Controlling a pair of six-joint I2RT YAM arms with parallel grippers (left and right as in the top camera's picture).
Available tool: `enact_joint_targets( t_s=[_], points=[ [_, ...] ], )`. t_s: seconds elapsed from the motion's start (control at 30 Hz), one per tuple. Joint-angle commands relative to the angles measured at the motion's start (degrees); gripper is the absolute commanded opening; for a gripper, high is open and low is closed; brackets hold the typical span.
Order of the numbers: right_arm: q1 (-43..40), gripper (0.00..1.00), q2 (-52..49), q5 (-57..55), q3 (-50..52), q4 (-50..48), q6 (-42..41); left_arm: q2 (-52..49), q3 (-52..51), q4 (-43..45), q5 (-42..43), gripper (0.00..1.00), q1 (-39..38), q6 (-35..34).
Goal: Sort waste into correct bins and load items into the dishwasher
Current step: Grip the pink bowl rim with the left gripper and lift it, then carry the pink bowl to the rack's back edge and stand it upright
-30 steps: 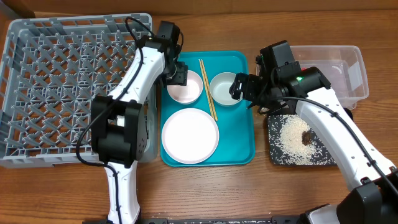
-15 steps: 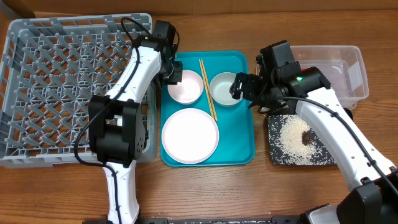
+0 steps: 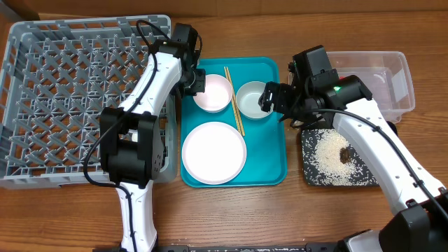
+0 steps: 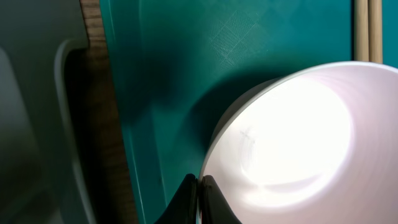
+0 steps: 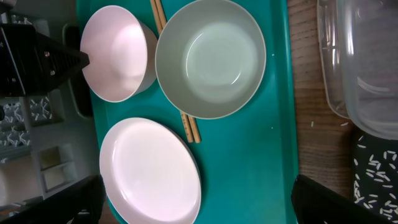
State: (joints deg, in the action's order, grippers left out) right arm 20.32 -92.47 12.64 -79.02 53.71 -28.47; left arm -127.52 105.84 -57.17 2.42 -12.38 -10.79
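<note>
The bowl (image 4: 292, 137) is pinched by its rim in the tightly closed left claw (image 4: 199, 185). It should be lifted clear of the tray (image 4: 161, 74) below before being swung to the rack (image 3: 63, 105) beside the claw.

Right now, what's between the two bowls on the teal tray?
The wooden chopsticks lie between the pink bowl and the pale bowl; clearest overhead.

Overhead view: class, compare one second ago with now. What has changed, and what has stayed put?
The left gripper shut on the rim of the pink bowl and tipped it up, drawing it slightly toward the teal tray's far edge. The right gripper, the other bowl, the large plate and the chopsticks stayed put.
</note>
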Motion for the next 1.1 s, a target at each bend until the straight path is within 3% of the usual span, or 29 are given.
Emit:
enact_joint_targets(
  t_s=[0.0, 0.27, 0.47, 0.77, 1.07],
  points=[
    [0.2, 0.97, 0.9, -0.6, -1.6, 0.1, 0.0, -0.7, -0.6, -0.2, 0.9, 0.04, -0.4, -1.0],
    [0.2, 1.0, 0.9, -0.6, -1.6, 0.2, 0.0, 4.8, 7.6, -8.1, 1.1, 0.04, -0.4, -0.9],
    [0.2, 1.0, 0.9, -0.6, -1.6, 0.2, 0.0, 14.6, 15.5, -13.1, -5.3, 0.04, -0.4, 0.4],
    [0.2, 1.0, 0.9, -0.6, -1.6, 0.2, 0.0, 27.6, 16.1, -15.0, -17.4, 0.04, -0.4, 0.5],
    [0.2, 1.0, 0.9, -0.6, -1.6, 0.2, 0.0, 33.4, 16.1, -14.7, -19.8, 0.04, -0.4, 0.5]
  ],
)
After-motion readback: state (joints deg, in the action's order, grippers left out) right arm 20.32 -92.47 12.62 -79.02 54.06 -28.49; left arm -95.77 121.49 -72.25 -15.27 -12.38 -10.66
